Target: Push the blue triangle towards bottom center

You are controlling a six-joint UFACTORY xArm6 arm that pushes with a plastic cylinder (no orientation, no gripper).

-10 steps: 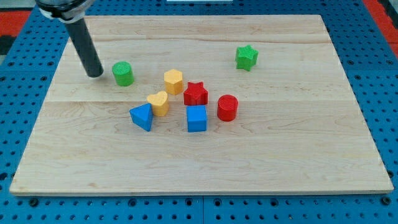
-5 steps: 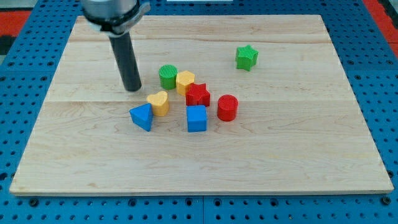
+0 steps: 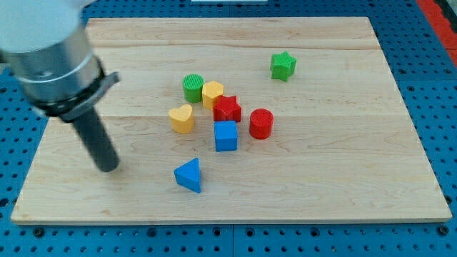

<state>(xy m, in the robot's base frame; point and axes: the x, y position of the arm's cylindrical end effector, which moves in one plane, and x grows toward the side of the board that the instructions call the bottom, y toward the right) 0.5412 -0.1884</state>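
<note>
The blue triangle (image 3: 189, 175) lies on the wooden board (image 3: 321, 178), left of centre and near the view's bottom edge, apart from the other blocks. My tip (image 3: 108, 168) rests on the board to the triangle's left, well apart from it, not touching any block.
A cluster sits mid-board: green cylinder (image 3: 193, 87), yellow hexagon (image 3: 213, 93), red star (image 3: 227, 109), yellow heart (image 3: 181, 118), blue cube (image 3: 226, 135), red cylinder (image 3: 261, 123). A green star (image 3: 283, 66) stands alone at the upper right.
The blue triangle has moved down and a little right, away from the yellow heart. My tip has swung from above the cluster's left down to the lower left. The green cylinder was earlier pushed against the yellow hexagon.
</note>
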